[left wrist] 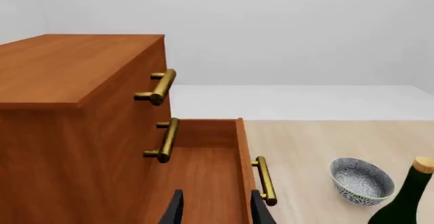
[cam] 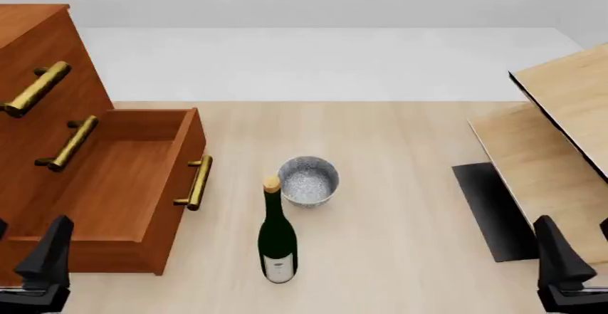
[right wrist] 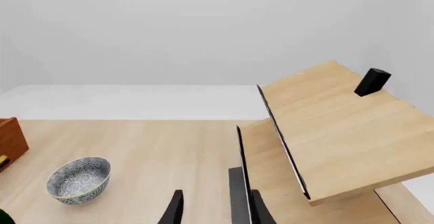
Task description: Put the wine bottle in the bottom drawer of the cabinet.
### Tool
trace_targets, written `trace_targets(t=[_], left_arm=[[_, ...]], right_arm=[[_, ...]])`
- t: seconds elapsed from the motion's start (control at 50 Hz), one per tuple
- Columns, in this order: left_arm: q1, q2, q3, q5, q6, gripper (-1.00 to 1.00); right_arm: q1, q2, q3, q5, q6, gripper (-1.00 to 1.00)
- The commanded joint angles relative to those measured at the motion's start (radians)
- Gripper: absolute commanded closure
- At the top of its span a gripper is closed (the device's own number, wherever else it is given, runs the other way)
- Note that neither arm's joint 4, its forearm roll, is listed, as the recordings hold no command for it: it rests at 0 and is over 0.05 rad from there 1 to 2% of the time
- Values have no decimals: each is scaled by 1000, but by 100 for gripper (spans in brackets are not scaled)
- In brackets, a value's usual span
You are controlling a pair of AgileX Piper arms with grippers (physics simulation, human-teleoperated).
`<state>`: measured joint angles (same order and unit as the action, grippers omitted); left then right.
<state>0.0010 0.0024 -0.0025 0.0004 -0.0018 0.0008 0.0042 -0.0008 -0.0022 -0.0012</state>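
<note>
Front view, wine bottle [cam: 278,239] upright, neck up

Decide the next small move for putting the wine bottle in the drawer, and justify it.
Probably move the empty left end effector toward the upright dark green glass wine bottle: the reddish-brown wooden bottom drawer already stands open, and nothing holds the bottle.

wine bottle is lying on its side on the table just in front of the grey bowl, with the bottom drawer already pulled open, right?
Not quite. The wine bottle stands upright, not on its side; the front view shows its gold top up and its base on the table. The rest holds: it is just in front of the grey bowl, and the bottom drawer is pulled open.
</note>
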Motion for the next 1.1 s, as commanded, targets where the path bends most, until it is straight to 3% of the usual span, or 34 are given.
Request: trace_targets(t=[0.02, 0.32, 0.42, 0.5, 0.64, 0.68, 0.72, 0.78, 0.84, 0.86, 0.9, 0.92, 0.94, 0.98, 1.06, 1.1], left_arm=[[13, 3, -14, 12, -10, -100], [25, 4, -64, 52, 5, -100], [8, 151, -144, 15, 2, -100], [0, 205, -222, 8, 67, -100], [-2, 369, -341, 21, 92, -100], [17, 422, -380, 36, 51, -100], [1, 433, -412, 58, 67, -100], [-8, 509, -470, 101, 23, -100], [6, 592, -501, 125, 69, -100], [10, 624, -512, 134, 22, -100], [-6, 641, -530, 150, 31, -100], [-5, 666, -548, 167, -10, -100], [0, 700, -557, 177, -9, -100], [0, 736, -569, 184, 69, -100], [-26, 777, -608, 215, -11, -100], [-15, 840, -608, 215, 99, -100]], right_arm=[[3, 16, -2, -8, -11, -100], [8, -2, -35, 18, -23, -100], [11, -2, -34, 13, -19, -100], [11, -3, -31, 9, -21, -100], [15, -3, -29, 5, -13, -100], [18, -3, -27, 7, -17, -100], [19, -2, -27, 5, -12, -100], [21, -2, -27, 4, -5, -100], [22, -2, -26, 6, -11, -100], [25, -2, -26, 4, -7, -100], [24, -2, -25, 5, -11, -100], [26, -2, -26, 4, -5, -100], [24, -2, -26, 4, -6, -100], [24, -2, -26, 4, -8, -100], [24, -4, -20, 0, -1, -100], [25, -4, -19, 0, -1, -100]])
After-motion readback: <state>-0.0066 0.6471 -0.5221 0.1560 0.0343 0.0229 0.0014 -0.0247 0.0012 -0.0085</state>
